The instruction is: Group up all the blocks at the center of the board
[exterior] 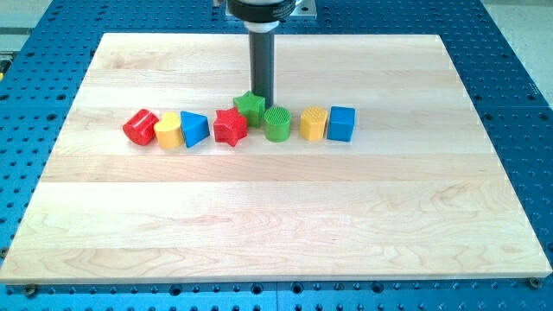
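A row of blocks lies across the upper middle of the wooden board. From the view's left: a red cylinder, a yellow cylinder, a blue triangle, a red star, a green star, a green cylinder, a yellow block, a blue cube. My tip stands just right of the green star, touching or nearly touching it, just behind the green cylinder.
The board rests on a blue perforated table. The arm's mount shows at the view's top centre.
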You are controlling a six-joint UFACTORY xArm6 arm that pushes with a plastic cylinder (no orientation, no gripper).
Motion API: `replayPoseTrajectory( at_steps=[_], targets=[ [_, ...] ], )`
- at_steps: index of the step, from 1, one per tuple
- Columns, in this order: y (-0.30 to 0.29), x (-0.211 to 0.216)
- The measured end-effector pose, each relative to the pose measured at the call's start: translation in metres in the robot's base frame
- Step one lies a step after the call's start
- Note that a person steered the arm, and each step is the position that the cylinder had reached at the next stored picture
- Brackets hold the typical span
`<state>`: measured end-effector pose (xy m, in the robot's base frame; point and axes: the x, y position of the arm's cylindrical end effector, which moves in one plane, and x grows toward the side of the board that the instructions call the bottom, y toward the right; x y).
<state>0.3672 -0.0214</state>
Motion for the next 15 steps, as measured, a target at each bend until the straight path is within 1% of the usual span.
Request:
replayPoseTrajectory(
  at_steps=[1, 2, 3, 4, 5, 6, 7, 8, 9, 10, 11, 12, 13, 14, 15],
  targets=[
    [0.086, -0.018],
    [0.197, 0.014],
    [0.166, 0.047],
    [0.104, 0.047],
    [0.099, 0.056],
    [0.092, 0.093],
    [0.067, 0.083],
    [0.071, 0.056],
    [0.075, 0.042],
    [0.121, 0.031],
    [0.098, 0.015],
    [0.062, 0.019],
    [0.093, 0.024],
    [0.104, 0.075],
    [0.040, 0.130]
  ],
)
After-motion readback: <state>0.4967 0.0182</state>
